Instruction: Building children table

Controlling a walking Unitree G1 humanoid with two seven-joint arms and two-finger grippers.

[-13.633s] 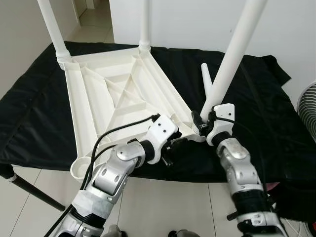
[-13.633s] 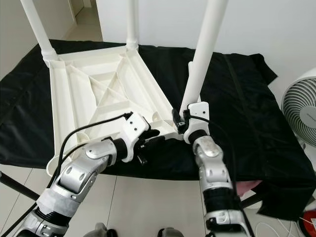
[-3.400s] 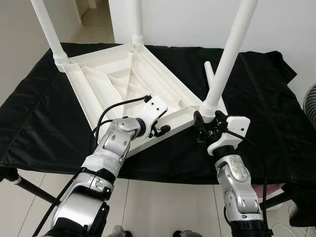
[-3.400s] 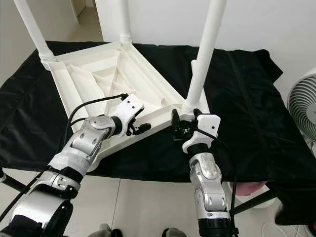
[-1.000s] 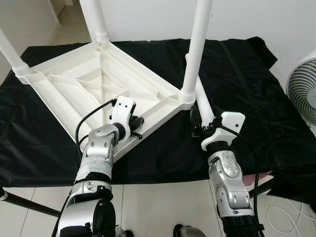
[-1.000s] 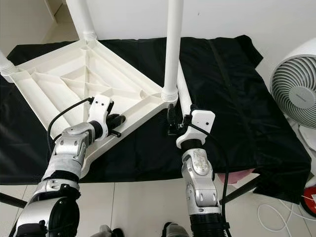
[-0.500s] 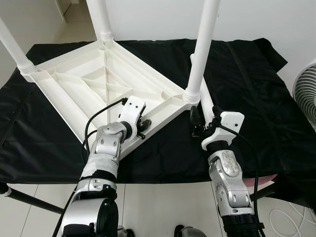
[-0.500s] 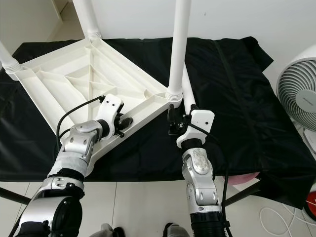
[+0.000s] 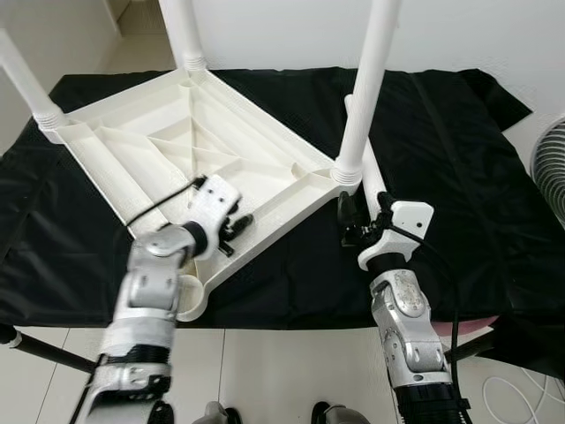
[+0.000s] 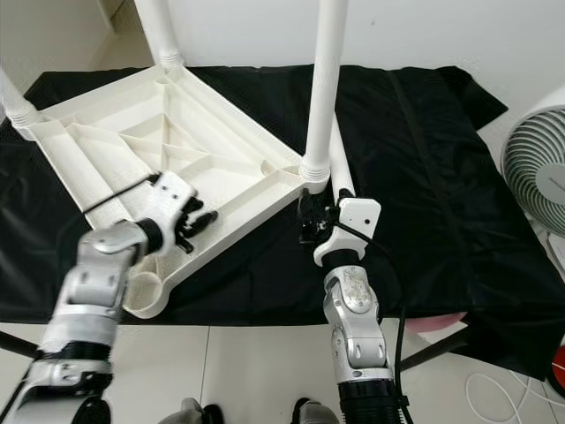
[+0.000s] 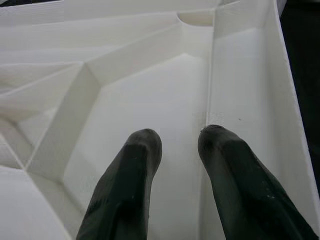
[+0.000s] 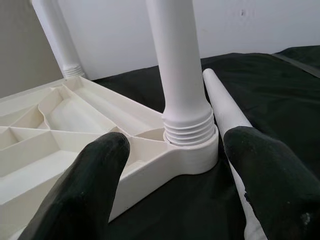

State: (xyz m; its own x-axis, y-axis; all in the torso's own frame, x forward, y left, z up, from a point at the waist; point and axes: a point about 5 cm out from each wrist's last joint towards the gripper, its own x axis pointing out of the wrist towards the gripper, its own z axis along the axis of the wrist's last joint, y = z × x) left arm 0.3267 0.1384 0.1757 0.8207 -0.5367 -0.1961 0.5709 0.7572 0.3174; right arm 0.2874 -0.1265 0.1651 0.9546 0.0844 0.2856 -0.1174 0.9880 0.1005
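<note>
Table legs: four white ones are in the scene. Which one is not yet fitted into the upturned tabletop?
The loose leg lying flat on the black cloth, just ahead of the right gripper. The other three stand upright in corner sockets of the tabletop.

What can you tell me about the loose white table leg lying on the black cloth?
The loose leg is a plain white plastic tube, tapering to a rounded end, lying flat on the black cloth beside the upturned tabletop. It runs just to the right of the corner that already holds an upright leg. The right tool, fingers open, sits at its near end.
</note>
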